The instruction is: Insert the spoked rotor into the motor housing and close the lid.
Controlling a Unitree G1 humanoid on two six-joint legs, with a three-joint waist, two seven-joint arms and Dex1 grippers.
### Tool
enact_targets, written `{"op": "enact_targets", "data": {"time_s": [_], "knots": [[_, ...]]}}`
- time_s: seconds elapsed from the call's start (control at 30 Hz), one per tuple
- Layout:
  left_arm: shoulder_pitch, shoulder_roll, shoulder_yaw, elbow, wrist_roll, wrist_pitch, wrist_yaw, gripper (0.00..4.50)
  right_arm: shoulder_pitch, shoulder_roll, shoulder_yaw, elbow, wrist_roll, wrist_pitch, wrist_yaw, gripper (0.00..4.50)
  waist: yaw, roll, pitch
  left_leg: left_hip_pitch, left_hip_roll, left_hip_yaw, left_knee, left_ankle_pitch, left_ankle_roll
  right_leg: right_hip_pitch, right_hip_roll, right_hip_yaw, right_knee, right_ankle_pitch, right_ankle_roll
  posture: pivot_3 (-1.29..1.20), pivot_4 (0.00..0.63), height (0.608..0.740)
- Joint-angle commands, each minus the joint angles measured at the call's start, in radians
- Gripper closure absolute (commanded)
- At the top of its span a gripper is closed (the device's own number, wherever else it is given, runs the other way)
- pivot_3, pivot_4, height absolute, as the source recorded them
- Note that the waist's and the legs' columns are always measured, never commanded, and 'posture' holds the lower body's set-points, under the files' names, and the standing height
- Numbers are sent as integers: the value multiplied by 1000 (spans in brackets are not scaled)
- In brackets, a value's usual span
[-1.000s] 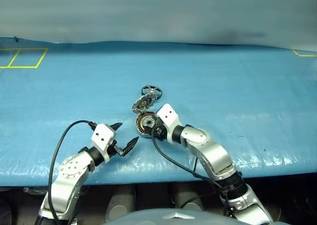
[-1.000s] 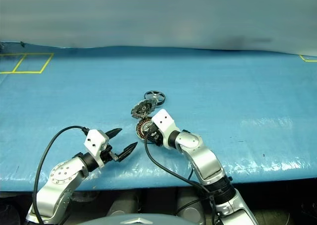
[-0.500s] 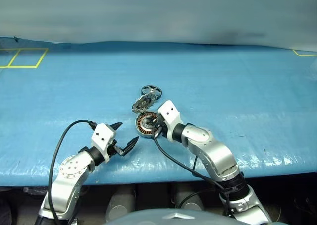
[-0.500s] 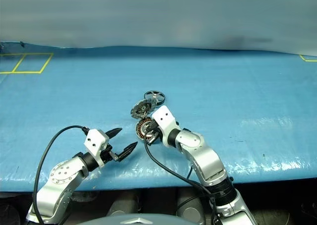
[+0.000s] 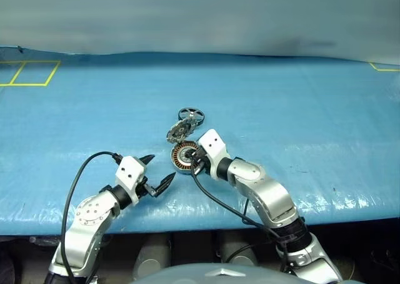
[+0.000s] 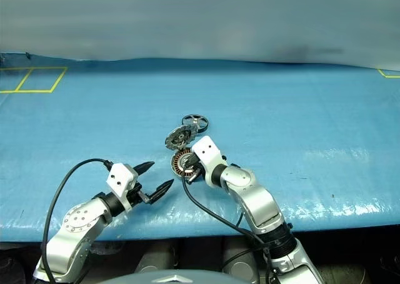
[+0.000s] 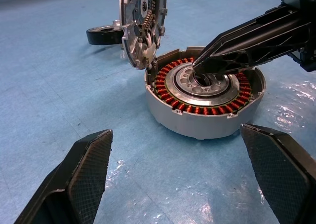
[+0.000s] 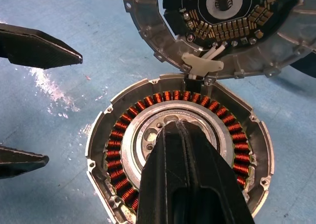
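The motor housing (image 7: 203, 103) sits mid-bench (image 5: 312, 109) on blue sheeting, its lid (image 7: 142, 21) standing open at the far rim, with the spoked rotor (image 5: 191, 114) just beyond. Yellow tape (image 5: 28, 73) marks the far-left corner. The right hand (image 7: 205, 66), fingers pressed together, touches the housing's hub. The left hand (image 5: 154, 172) waits nearby, spread wide and empty.

The motor housing (image 5: 185, 156) lies on the table (image 5: 300, 109); its lid (image 5: 179, 132) stands open behind it, the spoked rotor (image 5: 191, 114) farther back.
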Motion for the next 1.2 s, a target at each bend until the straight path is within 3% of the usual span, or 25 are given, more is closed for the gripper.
{"op": "enact_targets", "data": {"time_s": [0.03,1.2], "knots": [[-5,0,-3,-9,1,-12,-3,0,-19,12,-1,-9,2,-30,-2,4482,0,0,0,0,0,0,0,0,0,0,0,0,0,0,0,0,150,740],[-3,4,1,-16,-3,-10,-4,0,-19,26,12,80,-16,-16,-15,4482,0,0,0,1,0,0,0,0,0,1,0,0,0,0,0,0,150,740]]}}
